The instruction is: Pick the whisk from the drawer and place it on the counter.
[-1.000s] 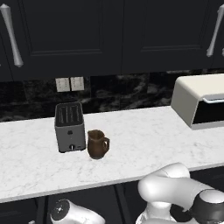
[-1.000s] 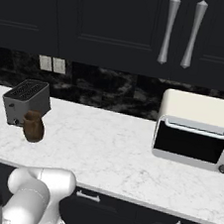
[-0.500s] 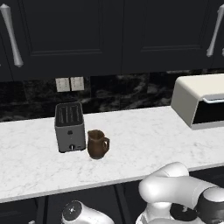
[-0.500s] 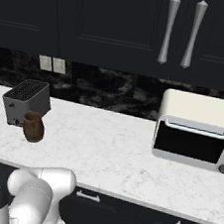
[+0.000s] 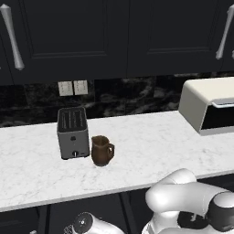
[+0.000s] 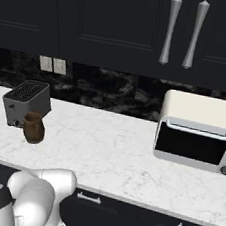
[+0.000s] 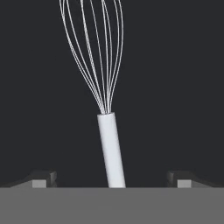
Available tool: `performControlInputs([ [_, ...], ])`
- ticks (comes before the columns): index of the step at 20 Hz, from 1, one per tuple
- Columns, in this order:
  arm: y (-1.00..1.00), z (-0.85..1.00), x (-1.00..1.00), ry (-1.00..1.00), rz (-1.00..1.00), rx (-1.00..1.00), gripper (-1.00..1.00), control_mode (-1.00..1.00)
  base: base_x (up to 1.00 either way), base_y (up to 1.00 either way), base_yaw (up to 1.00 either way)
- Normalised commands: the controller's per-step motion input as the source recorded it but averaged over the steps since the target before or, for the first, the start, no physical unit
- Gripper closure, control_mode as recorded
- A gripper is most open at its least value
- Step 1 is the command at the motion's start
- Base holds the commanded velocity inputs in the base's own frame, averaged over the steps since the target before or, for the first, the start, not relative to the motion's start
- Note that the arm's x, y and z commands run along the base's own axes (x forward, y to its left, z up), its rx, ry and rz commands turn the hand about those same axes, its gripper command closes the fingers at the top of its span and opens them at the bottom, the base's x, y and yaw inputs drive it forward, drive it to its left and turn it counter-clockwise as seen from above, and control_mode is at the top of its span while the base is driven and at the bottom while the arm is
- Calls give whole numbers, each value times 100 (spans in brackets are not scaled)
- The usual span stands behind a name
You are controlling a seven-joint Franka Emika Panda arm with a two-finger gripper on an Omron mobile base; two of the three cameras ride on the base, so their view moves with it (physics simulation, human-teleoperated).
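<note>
The whisk [image 7: 110, 148] lies on the dark floor of the drawer [image 7: 175, 87]. Its pale handle points toward me and its silver wire loops [image 7: 94, 48] fan out toward the top of the hand view. My gripper [image 7: 111, 179] is open, with one fingertip [image 7: 41, 178] on each side of the handle's near end and a wide gap to each. Nothing is held. The white marble counter [image 5: 151, 146] [image 6: 110, 150] runs above the arm, which reaches down below its front edge.
On the counter stand a grey toaster [image 5: 72, 132] [image 6: 26, 102] and a brown jug [image 5: 101, 151] [image 6: 34, 127] at the left, and a white toaster oven [image 5: 210, 105] [image 6: 198, 131] at the right. Black upper cabinets with silver handles [image 6: 184, 31] hang above.
The arm's lower links have shifted a little to the right in the left base view. The things on the counter have not moved.
</note>
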Motion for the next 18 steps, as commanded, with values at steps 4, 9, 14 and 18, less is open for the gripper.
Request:
performControlInputs([
  [4, -7, -34, 0, 0, 0, 0, -100, -100, 0, 0, 0],
  [9, 0, -29, 0, -1, 1, 0, -100, -100, 0, 0, 0],
  [14, -2, -22, 0, 0, 1, 3, -100, -100, 0, 0, 0],
  [18, -1, -26, 0, 0, 0, 3, -100, -100, 0, 0, 0],
])
